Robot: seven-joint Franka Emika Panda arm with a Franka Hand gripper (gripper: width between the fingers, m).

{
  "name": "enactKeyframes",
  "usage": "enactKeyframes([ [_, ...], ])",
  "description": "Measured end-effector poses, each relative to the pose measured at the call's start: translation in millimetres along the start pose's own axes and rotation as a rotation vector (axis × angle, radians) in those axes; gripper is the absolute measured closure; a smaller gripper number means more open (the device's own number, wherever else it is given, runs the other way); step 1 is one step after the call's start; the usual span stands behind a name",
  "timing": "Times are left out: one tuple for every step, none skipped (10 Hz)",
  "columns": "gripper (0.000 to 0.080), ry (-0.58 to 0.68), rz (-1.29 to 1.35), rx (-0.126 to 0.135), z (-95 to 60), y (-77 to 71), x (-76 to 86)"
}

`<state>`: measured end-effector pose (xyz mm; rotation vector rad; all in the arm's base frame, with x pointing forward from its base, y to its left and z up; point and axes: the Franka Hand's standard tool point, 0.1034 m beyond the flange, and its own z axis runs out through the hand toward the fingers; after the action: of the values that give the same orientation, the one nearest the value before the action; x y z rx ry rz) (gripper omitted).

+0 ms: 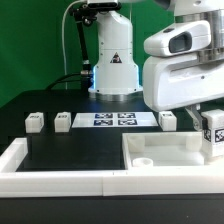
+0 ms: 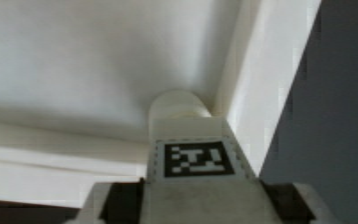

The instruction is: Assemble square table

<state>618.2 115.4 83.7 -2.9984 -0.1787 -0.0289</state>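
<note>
Square table leg (image 2: 197,152): pinched lengthwise in the tool, its tag facing the wrist camera.
Gripper (image 2: 197,198): pressed on this leg, one finger (image 2: 115,198) at each side.
Slab (image 1: 165,152): white, under the leg's end, at the exterior view's right; whether they touch, I cannot tell.
Loose leg blocks (image 1: 35,121): three, in a row on the black table (image 1: 70,150) behind the slab.
Marker board (image 1: 112,119): flat, between two of them.

arm (image 1: 175,60): white shells, dark joints | base (image 1: 113,62): warning triangle, blue light

White slab (image 1: 175,150) flat, tagged leg (image 2: 190,135) at its corner
</note>
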Motion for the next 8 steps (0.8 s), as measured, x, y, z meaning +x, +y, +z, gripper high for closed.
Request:
enactKeyframes([
  [0.0503, 0.003, 0.081, 0.001, 0.5, -0.5, -0.1],
  [0.0503, 0.013, 0.216, 0.000, 1.1, -1.3, 0.2],
  [0.0503, 0.019, 0.316, 0.000, 1.2, -1.8, 0.3],
  [0.0503, 0.025, 0.391, 0.001, 1.4, -2.1, 0.1],
  [0.0503, 0.031, 0.515, 0.003, 2.1, -2.1, 0.0],
  [0.0503, 0.031, 0.631, 0.002, 3.8, -3.6, -1.2],
  [0.0503, 0.029, 0.717, 0.001, 5.8, -6.1, -2.2],
  [0.0503, 0.027, 0.802, 0.005, 6.9, -8.2, -2.5],
])
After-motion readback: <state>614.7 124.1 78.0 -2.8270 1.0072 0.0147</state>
